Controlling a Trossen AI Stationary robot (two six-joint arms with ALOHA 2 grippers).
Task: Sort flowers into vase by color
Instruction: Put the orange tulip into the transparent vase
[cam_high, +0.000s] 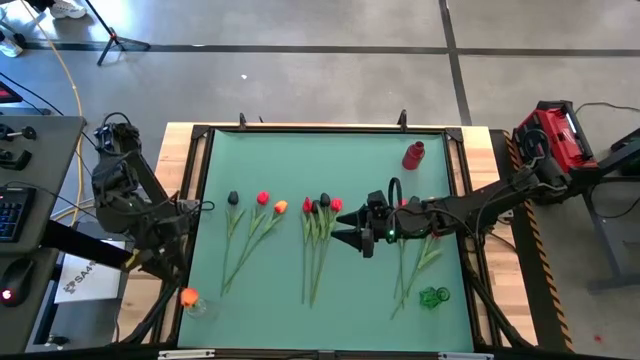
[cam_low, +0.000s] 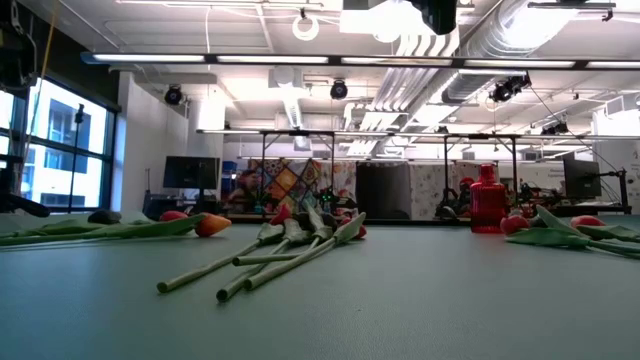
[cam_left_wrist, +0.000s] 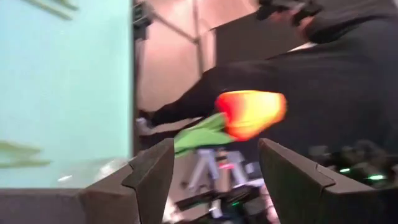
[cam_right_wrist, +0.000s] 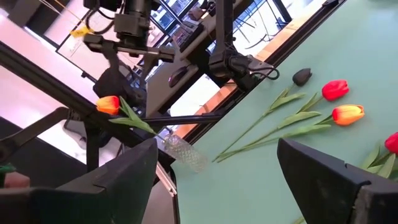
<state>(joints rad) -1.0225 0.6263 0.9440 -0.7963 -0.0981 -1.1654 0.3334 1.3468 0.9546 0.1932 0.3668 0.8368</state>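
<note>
An orange flower (cam_high: 188, 296) stands with its stem in a clear vase (cam_high: 197, 306) at the mat's near left corner; the same flower (cam_right_wrist: 109, 104) and vase (cam_right_wrist: 181, 154) show in the right wrist view. My left gripper (cam_left_wrist: 214, 155) is open beside the table's left edge, and the orange head (cam_left_wrist: 252, 114) shows beyond its fingers, untouched. My right gripper (cam_high: 343, 228) hovers open over mid-table, just right of a bunch of red and dark flowers (cam_high: 320, 206). A dark, a red and an orange flower (cam_high: 262, 200) lie on the mat farther left.
A red vase (cam_high: 413, 155) stands at the far right and a green vase (cam_high: 433, 296) at the near right. More flowers (cam_high: 412, 262) lie under my right arm. The mat's far strip is mostly open.
</note>
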